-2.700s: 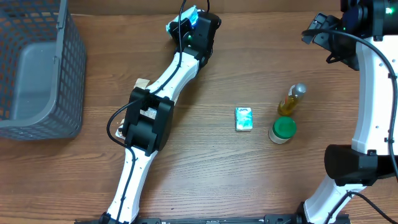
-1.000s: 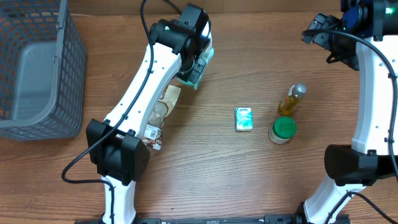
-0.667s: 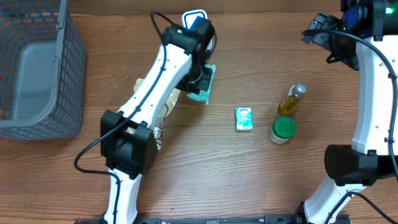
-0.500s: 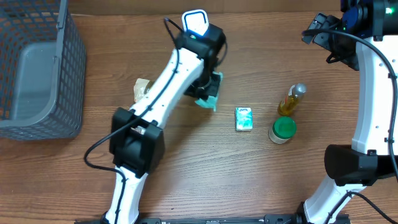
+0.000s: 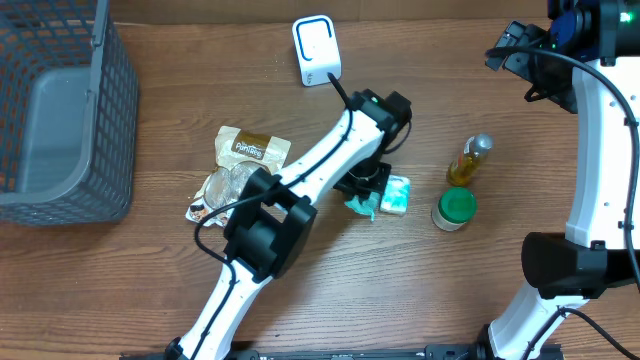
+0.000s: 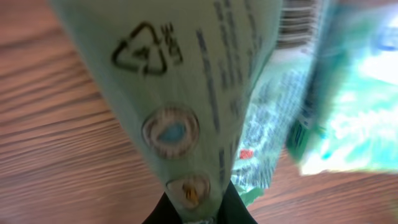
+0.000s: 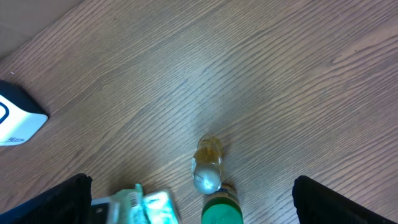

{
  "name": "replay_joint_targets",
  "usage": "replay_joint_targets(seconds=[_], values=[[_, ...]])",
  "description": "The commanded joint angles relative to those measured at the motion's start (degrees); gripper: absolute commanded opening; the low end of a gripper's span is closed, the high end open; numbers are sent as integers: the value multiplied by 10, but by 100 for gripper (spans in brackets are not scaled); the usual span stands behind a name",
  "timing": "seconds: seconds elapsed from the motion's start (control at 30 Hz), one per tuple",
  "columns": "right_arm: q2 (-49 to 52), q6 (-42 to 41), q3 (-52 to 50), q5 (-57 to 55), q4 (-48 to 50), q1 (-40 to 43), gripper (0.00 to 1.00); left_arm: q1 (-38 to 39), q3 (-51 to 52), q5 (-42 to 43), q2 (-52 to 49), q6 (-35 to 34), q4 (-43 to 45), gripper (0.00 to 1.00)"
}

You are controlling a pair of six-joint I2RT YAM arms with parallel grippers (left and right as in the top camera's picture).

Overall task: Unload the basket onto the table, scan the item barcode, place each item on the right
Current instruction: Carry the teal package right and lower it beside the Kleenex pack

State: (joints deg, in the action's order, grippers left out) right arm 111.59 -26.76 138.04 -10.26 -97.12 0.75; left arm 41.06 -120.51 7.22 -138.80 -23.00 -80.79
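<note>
While the left gripper (image 5: 366,188) is clenched on a green pouch (image 5: 360,207), the pouch is held near the middle of the table (image 5: 330,300), just beside a teal box (image 5: 397,194); whether the two touch cannot be told. Seen from the left wrist, the pouch (image 6: 186,93) is pinched at its narrow end between the dark fingers (image 6: 239,214), a recycling mark (image 6: 146,53) is turned to the camera, and part of a barcode (image 6: 300,25) is seen at its far edge, blurred. A white scanner (image 5: 316,50) is stood at the far edge of the table, well apart from the pouch. A snack bag (image 5: 240,165) is laid to the left of the arm, and a grey basket (image 5: 100,130) is placed at the left edge. A yellow bottle (image 5: 470,160) and a green-lidded jar (image 5: 455,208) are stood together to the right of the box. The right gripper (image 5: 512,48) is raised at the far right corner, its fingers (image 7: 62,202) spread wide with nothing between them.
</note>
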Motion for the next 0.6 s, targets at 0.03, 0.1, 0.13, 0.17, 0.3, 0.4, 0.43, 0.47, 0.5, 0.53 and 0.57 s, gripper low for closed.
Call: replay_joint_targets(seconds=[0.03,0.1,0.13,0.17,0.3,0.4,0.43,0.47,0.5,0.53,0.57], values=[[-10,2,7,3,1,3,100,14,1,51,-16,-14,5,4],[-10,2,7,3,1,3,100,17,0,67,-16,-14,14,4],[-10,2,7,3,2,3,100,18,0,80,-16,-14,19,5],[-10,2,7,3,1,3,100,18,0,94,-16,-14,26,6],[-10,2,7,3,1,3,100,17,0,143,-16,-7,43,8],[-10,2,7,3,1,3,100,15,0,184,-16,21,55,12],[-10,2,7,3,1,3,100,15,0,183,-16,23,57,14],[-10,2,7,3,1,3,100,15,0,179,-16,23,57,17],[-10,2,7,3,2,3,100,14,0,178,-16,24,57,23],[-10,2,7,3,2,3,100,14,0,179,-16,26,56,33],[-10,2,7,3,1,3,100,13,0,179,-16,30,56,41]])
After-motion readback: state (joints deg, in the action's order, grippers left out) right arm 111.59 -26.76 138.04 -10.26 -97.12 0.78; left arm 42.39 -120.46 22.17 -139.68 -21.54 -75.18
